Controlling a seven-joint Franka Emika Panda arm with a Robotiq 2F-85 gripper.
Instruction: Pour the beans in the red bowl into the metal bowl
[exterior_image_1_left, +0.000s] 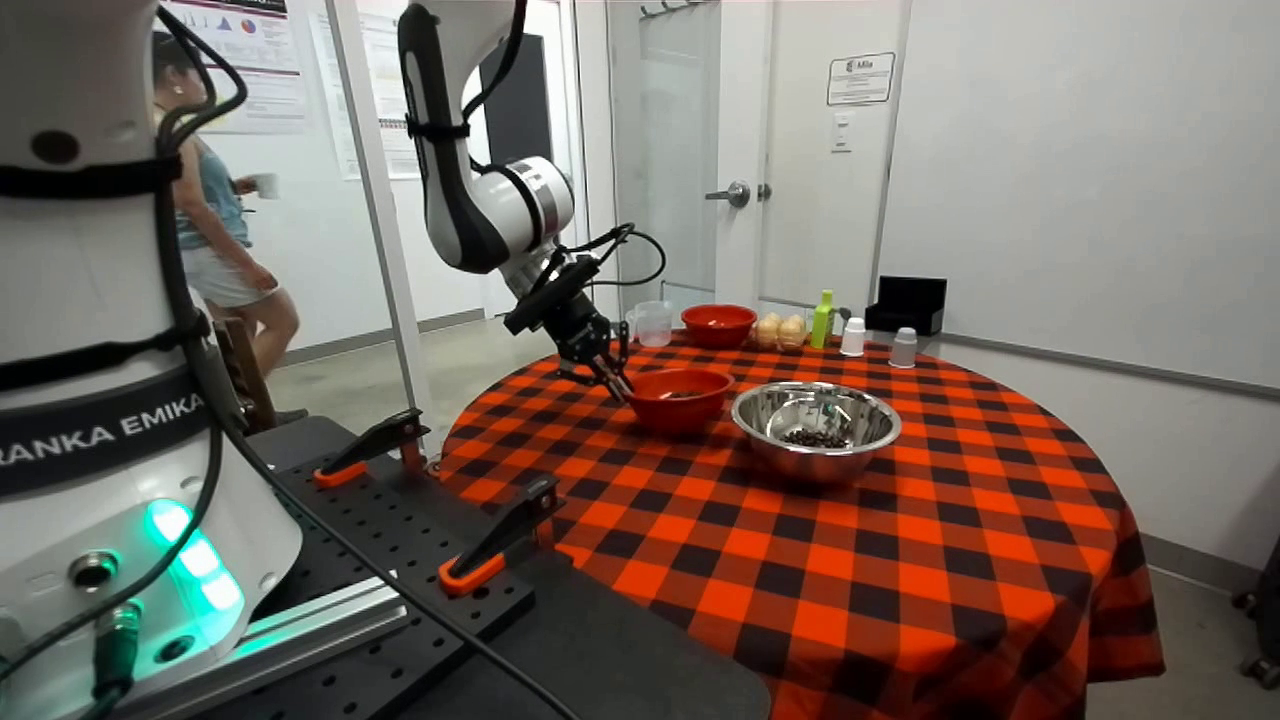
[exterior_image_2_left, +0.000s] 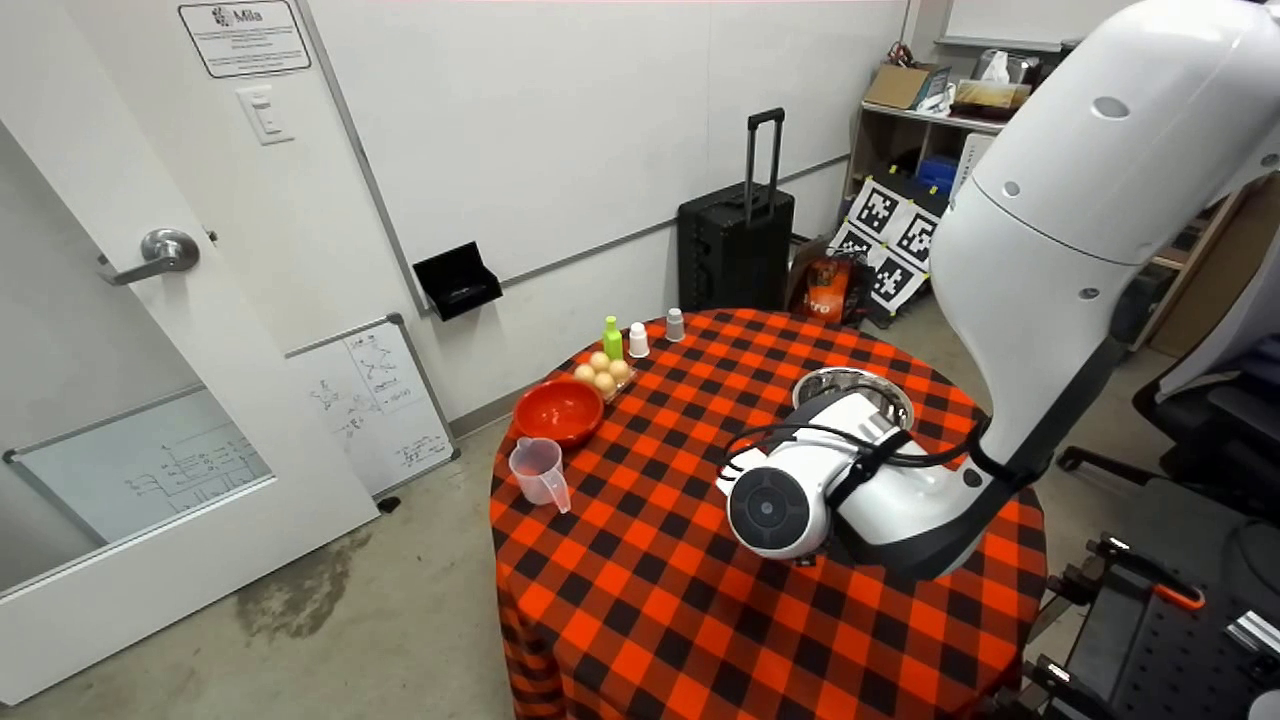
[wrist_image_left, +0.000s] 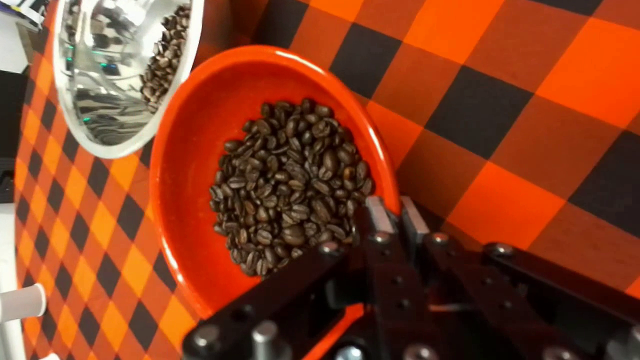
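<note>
On arm base (exterior_image_1_left: 100, 440): "RANKA EMIKA"; sign (exterior_image_2_left: 246, 42): "Mila"; hand (wrist_image_left: 394, 207) pinching red bowl (wrist_image_left: 187, 170) rim, beans (wrist_image_left: 290, 190) w/in.

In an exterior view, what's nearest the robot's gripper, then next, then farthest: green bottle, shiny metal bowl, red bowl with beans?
1. Red bowl: its rim is in the gripper.
2. Metal bowl: beside the red bowl, picture's right.
3. Green bottle: far behind both bowls.

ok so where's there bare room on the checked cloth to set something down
Biggest: in an exterior view, checked cloth between the metal bowl and the cloth's near edge. Another: between that bowl and the grey cup. Crowded: the far edge, clear jug to grey cup, and around the red bowl, with metal bowl on one side, pincer on the other.
</note>
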